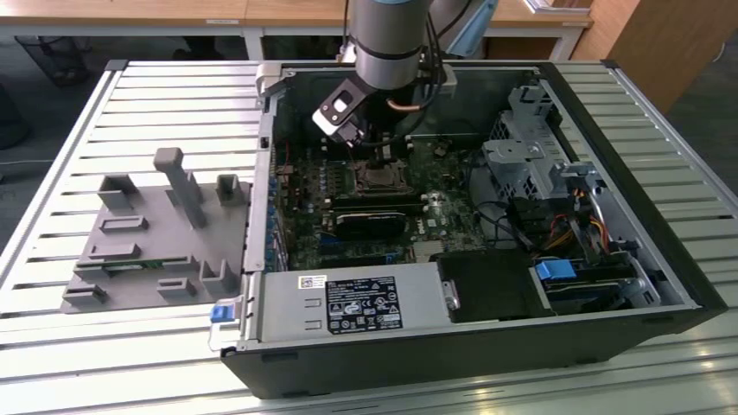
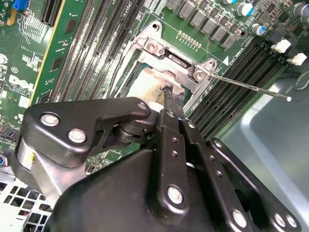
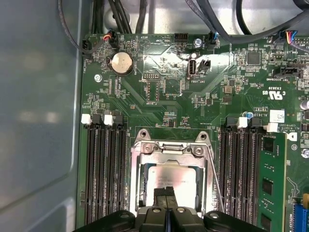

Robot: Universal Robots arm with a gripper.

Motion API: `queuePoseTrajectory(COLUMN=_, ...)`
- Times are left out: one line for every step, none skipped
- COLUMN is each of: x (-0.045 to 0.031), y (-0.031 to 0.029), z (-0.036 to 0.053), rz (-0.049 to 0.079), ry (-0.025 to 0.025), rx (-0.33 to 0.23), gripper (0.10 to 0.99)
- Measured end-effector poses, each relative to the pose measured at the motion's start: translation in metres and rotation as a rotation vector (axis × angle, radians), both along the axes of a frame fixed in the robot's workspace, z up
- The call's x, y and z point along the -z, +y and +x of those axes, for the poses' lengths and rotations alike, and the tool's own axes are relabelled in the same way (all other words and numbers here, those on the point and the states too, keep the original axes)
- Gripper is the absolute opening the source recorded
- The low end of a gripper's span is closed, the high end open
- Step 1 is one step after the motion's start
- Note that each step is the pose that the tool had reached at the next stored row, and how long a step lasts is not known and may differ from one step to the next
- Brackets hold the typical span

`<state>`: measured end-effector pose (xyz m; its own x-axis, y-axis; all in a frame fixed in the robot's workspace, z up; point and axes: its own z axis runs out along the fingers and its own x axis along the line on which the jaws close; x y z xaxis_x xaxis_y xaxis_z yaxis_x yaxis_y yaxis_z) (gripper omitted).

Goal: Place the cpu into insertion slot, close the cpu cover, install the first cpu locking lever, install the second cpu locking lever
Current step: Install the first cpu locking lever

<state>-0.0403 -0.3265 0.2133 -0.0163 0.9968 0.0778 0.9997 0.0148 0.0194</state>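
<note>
The cpu (image 3: 169, 175), a silver square, lies in the insertion slot (image 3: 142, 186) on the green motherboard. The silver cpu cover (image 3: 169, 149) looks lowered, framing the chip. A thin wire locking lever (image 3: 213, 181) runs along one side of the socket; in the second wrist view this lever (image 2: 251, 88) sticks out free over the memory slots. My gripper (image 3: 166, 195) is shut with nothing between its black fingertips (image 2: 169, 96), which rest at the cover's edge over the chip. In the exterior view the gripper (image 1: 375, 157) hangs just above the socket (image 1: 375, 179) inside the open case.
Black memory slots (image 3: 104, 169) flank the socket, with a green memory stick (image 3: 273, 186) beside them. Cables (image 3: 120, 19) hang near the board's edge. The case wall (image 3: 38, 121) is close. A drive cage (image 1: 531, 164), power supply (image 1: 358, 304) and grey fixture (image 1: 150, 233) stand around.
</note>
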Motion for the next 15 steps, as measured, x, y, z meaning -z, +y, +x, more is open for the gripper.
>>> queuePoseTrajectory(x=-0.0004, y=0.0, z=0.0, rz=0.0, ry=0.0001, rx=0.0, gripper=0.106)
queuePoseTrajectory(x=-0.0011, y=0.0, z=0.0, rz=0.0, ry=0.0001, rx=0.0, gripper=0.106)
queuePoseTrajectory(x=-0.0021, y=0.0, z=0.0, rz=0.0, ry=0.0, rx=0.0, gripper=0.106)
queuePoseTrajectory(x=-0.0034, y=0.0, z=0.0, rz=0.0, ry=0.0, rx=0.0, gripper=0.106)
queuePoseTrajectory(x=-0.0049, y=0.0, z=0.0, rz=0.0, ry=0.0, rx=0.0, gripper=0.106)
queuePoseTrajectory(x=-0.0069, y=0.0, z=0.0, rz=0.0, ry=0.0, rx=0.0, gripper=0.106)
queuePoseTrajectory(x=-0.0089, y=0.0, z=0.0, rz=0.0, ry=-0.0001, rx=0.0, gripper=0.106)
queuePoseTrajectory(x=-0.0111, y=0.0, z=0.0, rz=0.0, ry=0.0, rx=0.0, gripper=0.106)
queuePoseTrajectory(x=-0.0136, y=0.0, z=0.0, rz=0.0, ry=-0.0001, rx=0.0, gripper=0.106)
queuePoseTrajectory(x=-0.0164, y=0.0, z=0.0, rz=0.0, ry=-0.0002, rx=0.0, gripper=0.106)
queuePoseTrajectory(x=-0.0195, y=0.0, z=0.0, rz=0.0, ry=-0.0004, rx=0.0, gripper=0.106)
queuePoseTrajectory(x=-0.0226, y=0.0, z=0.0, rz=0.0, ry=-0.001, rx=0.0, gripper=0.106)
queuePoseTrajectory(x=-0.0264, y=0.0, z=0.0, rz=0.0, ry=-0.0012, rx=0.0, gripper=0.106)
queuePoseTrajectory(x=-0.0301, y=0.0, z=0.0, rz=0.0, ry=-0.0016, rx=0.0, gripper=0.106)
queuePoseTrajectory(x=-0.0338, y=0.0, z=0.0, rz=0.0, ry=-0.0018, rx=0.0, gripper=0.106)
